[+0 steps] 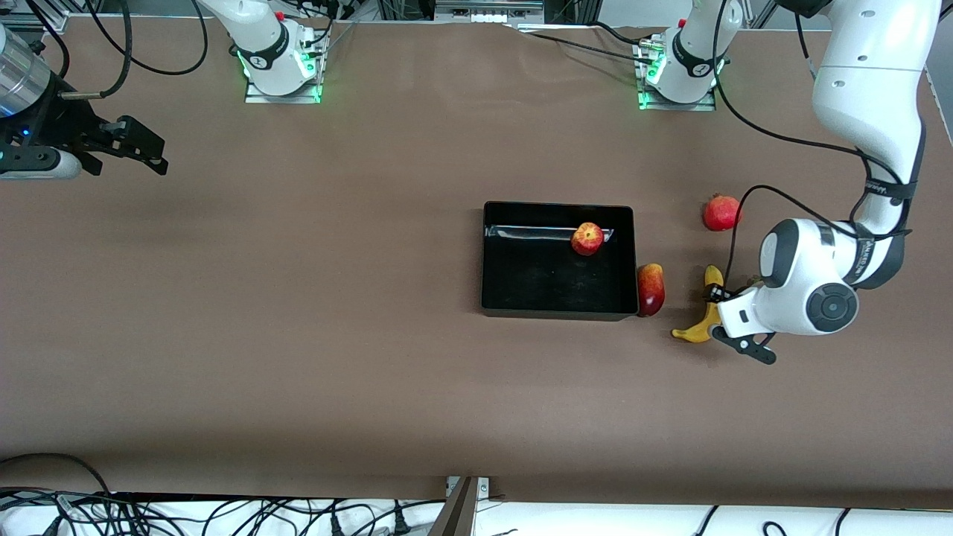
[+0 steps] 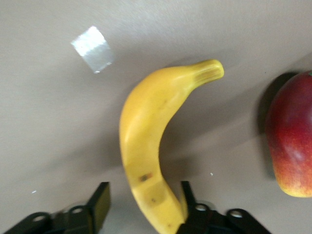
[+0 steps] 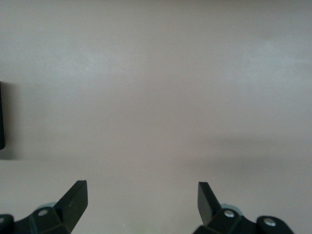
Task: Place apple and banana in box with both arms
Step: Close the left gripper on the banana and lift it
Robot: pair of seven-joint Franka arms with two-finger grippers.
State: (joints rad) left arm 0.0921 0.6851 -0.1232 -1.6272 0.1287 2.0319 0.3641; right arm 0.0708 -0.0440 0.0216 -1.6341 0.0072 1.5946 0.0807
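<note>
left gripper (image 1: 728, 320) is low over the banana (image 1: 703, 316), fingers (image 2: 100, 207) spread wide, one on each side of the fruit; one finger looks to touch the peel, the other stands apart. the banana lies on the table (image 1: 298, 335) toward the left arm's end, near the box (image 1: 521, 294). a mango (image 1: 650, 289) lies just beside the box wall. the apple (image 1: 587, 239) rests in the box, by its wall farthest from the front camera. a pomegranate (image 1: 721, 213) lies farther still. right gripper (image 1: 138, 149) waits over bare table at the right arm's end, fingers (image 3: 75, 200) wide.
</note>
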